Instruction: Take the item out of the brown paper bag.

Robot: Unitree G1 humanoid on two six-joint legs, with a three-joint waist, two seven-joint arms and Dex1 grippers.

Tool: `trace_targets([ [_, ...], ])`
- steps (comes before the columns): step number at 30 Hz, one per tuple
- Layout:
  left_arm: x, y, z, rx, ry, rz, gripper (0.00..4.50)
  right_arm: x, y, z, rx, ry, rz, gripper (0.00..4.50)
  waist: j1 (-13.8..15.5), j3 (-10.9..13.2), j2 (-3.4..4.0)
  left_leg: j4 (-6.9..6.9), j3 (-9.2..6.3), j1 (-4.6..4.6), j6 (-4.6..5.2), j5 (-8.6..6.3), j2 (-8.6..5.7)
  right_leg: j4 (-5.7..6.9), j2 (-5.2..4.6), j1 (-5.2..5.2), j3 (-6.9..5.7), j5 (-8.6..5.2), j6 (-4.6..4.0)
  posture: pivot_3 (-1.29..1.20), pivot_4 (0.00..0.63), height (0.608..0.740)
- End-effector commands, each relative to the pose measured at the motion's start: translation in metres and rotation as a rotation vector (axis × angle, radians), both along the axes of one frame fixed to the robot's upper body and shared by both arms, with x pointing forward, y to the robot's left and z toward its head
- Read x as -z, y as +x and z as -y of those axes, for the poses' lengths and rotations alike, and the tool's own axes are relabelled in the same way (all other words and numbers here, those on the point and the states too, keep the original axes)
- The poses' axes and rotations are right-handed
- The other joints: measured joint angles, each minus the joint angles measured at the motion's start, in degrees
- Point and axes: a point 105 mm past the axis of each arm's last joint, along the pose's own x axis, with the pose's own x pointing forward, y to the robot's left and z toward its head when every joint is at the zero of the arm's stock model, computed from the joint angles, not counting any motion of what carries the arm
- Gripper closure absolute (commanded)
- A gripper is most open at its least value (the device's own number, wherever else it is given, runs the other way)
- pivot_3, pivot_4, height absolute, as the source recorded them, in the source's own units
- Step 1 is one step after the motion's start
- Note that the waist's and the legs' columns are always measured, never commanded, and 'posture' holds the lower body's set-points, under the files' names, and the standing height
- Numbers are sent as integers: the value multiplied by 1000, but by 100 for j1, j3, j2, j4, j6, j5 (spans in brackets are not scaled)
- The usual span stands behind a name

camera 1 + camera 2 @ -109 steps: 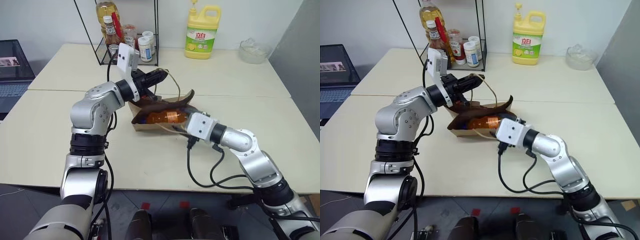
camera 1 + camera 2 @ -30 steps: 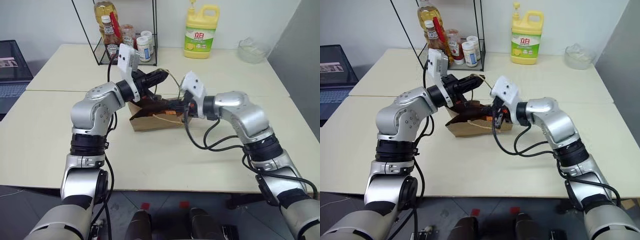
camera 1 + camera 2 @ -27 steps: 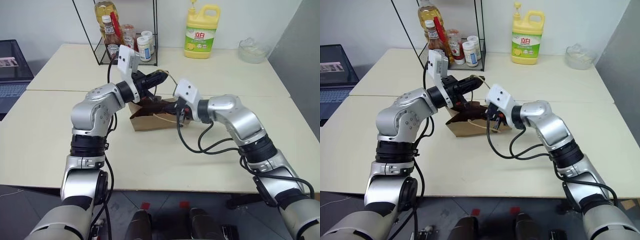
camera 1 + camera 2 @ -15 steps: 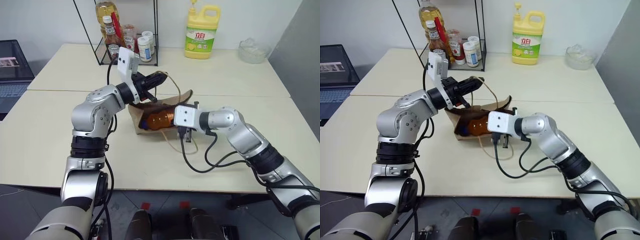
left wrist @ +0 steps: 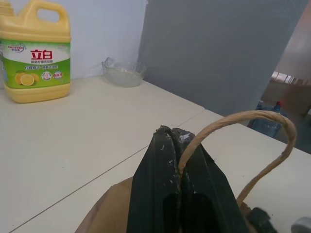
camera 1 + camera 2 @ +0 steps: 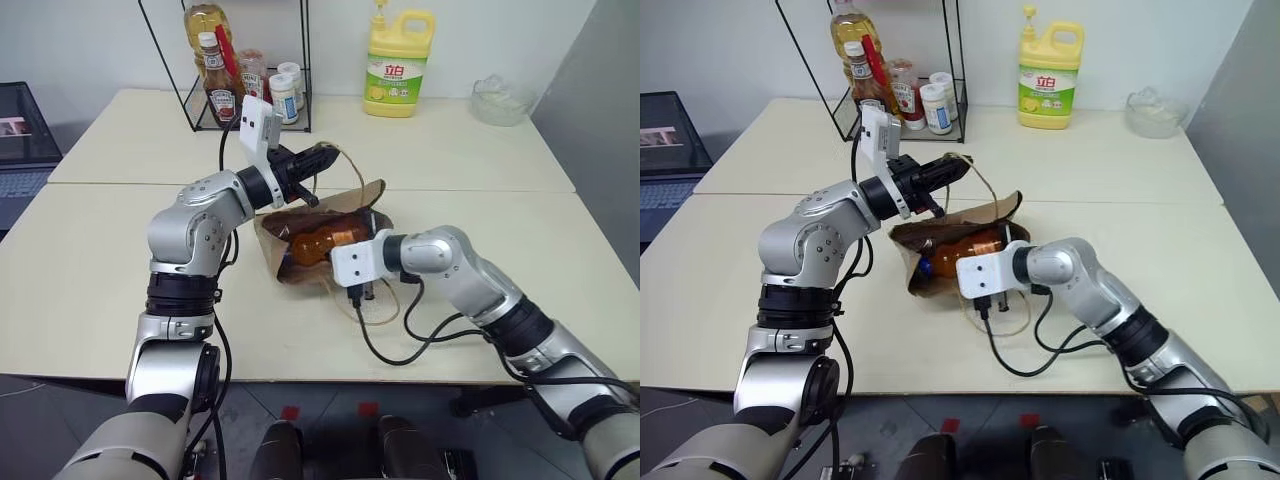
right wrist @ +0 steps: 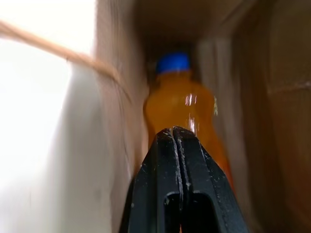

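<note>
**Bottle lies inside the held-open bag**

Upper left of the head view, a wire rack [image 6: 250, 60] holds sauce bottles; their labels are too small to read. Centre frame, the left gripper [image 6: 322, 158] is clamped on the twine handle [image 5: 233, 131] of the brown paper bag [image 6: 300, 265]. The item [image 6: 322, 240] lies inside, blue cap [image 7: 173, 62] showing in the right wrist view. The right gripper [image 7: 175, 133], fingers pressed together empty, points at it, perhaps inside the mouth. The yellow jug [image 5: 34, 53] reads "立白".
</note>
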Motion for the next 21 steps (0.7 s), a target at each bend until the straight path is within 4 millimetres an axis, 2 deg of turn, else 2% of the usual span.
trace_targets([
  [1, -16, -5, 1, 14, -21, 62, 4500, -3, 23, 9, 182, 130, -136, 4471, 8, 0, 0, 2, 0, 0, 0, 0, 0, 1, 0, 1, 0, 0, 0, 0, 150, 740],
  [3, -16, -5, 1, 13, -21, 61, 4500, -4, 34, 12, 271, 180, -179, 4471, 15, 0, 0, 4, -2, 0, -1, 0, -2, 1, -1, 4, -2, 0, 0, 0, 150, 740],
  [6, -15, -5, 0, 9, -19, 61, 4500, -4, 43, 16, 327, 186, -145, 4471, 15, 0, 0, 6, -3, 0, -1, 0, -2, 2, -1, 4, -3, 0, -1, 0, 150, 740],
  [13, -15, -5, -1, 6, -14, 63, 4500, -5, 41, 16, 281, 122, -9, 4471, 34, 0, 0, 6, -3, -1, 0, 0, -5, 1, -3, 4, -3, 0, 0, 0, 150, 740],
  [16, -15, -5, 0, 6, -12, 64, 4500, -6, 38, 14, 255, 127, -13, 3900, 29, 0, 0, 6, -3, -1, 0, 0, -5, 1, -3, 4, -3, 0, 0, 0, 150, 740],
  [21, -16, -6, 2, 12, -14, 66, 4500, -6, 37, 14, 227, 99, 5, 2222, 17, 0, 0, 6, -3, 0, 0, 0, -5, 2, -3, 4, -3, 0, 0, 0, 150, 740],
])
